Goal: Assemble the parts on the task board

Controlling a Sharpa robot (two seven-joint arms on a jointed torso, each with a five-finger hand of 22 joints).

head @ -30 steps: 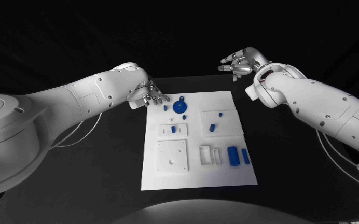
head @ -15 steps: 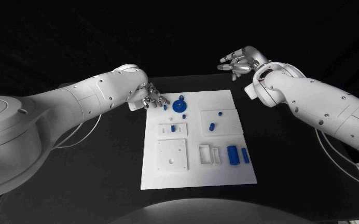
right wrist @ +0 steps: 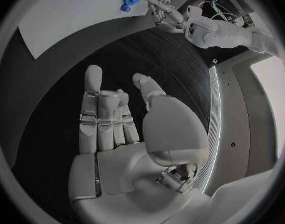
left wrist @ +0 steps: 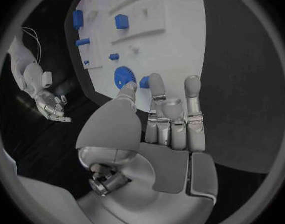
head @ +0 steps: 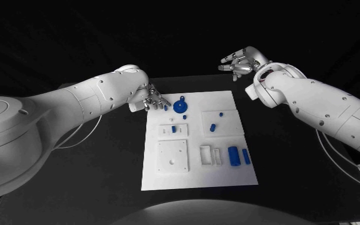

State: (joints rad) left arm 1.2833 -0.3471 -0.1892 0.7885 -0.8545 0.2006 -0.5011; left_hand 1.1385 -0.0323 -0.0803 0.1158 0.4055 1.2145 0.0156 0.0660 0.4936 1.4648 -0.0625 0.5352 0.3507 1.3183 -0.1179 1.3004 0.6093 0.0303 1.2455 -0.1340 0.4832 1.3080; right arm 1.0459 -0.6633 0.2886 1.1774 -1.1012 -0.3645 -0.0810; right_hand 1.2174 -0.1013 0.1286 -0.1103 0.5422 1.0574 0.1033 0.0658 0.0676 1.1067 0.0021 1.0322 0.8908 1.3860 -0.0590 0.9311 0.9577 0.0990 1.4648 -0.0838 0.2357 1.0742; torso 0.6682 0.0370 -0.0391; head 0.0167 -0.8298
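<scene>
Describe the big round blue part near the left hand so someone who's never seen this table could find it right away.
Start at the white task board in the middle of the black table and go to its far edge, beside the left hand. The round blue part lies just beside the fingertips. It is the only disc-shaped piece and the widest; the other blue parts are small pegs or bars.

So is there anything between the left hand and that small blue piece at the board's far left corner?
Nothing visible. The left hand sits at the white board's far left corner, fingers right beside the small blue piece, with no other part between them. The round blue part lies just beyond.
</scene>
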